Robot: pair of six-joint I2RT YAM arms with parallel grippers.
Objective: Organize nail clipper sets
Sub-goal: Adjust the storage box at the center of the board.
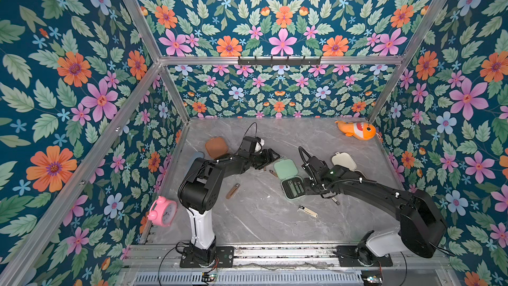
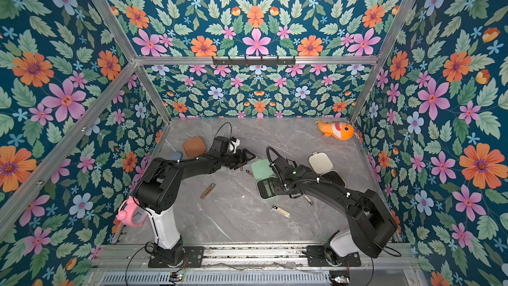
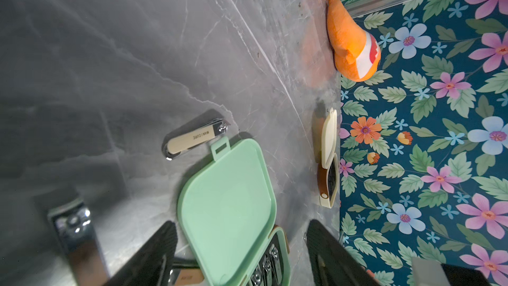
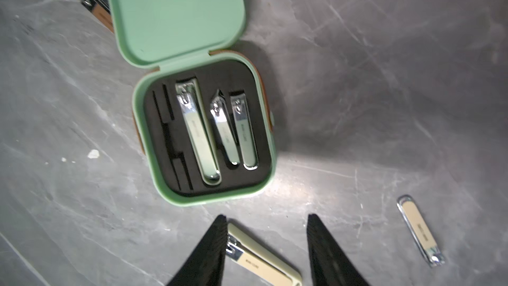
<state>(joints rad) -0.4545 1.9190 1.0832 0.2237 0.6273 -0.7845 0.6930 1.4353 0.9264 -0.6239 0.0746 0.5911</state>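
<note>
Mint green case [image 1: 292, 188] is lying open mid-table between both arms. Three clippers are sitting in its black tray [image 4: 203, 133], and the thin slots are empty. Left gripper [image 3: 242, 222] is hovering with jaws spread, straddling the flat lid [image 3: 228, 202]. Right gripper [image 4: 266, 224] is also spread and gripping nothing. A cream clipper [image 4: 261, 258] is lying askew on the table below its fingers, partly hidden by one finger [image 4: 211, 243].

What I'm worrying about:
- Left jaws closing or dropping here would be catching the lid and dragging the whole case, jolting the seated clippers out of the foam.
- Right jaws closing on that slanted clipper would be pinching it corner-first. I'm expecting a twist or a skid.
- By colour I'm judging it belongs in the cream case [image 1: 343, 160], partly hidden by the right arm. Dropping it in the mint tray would be a mis-sort.
- Both wrists are working close together, so I'm watching for a clash.
</note>
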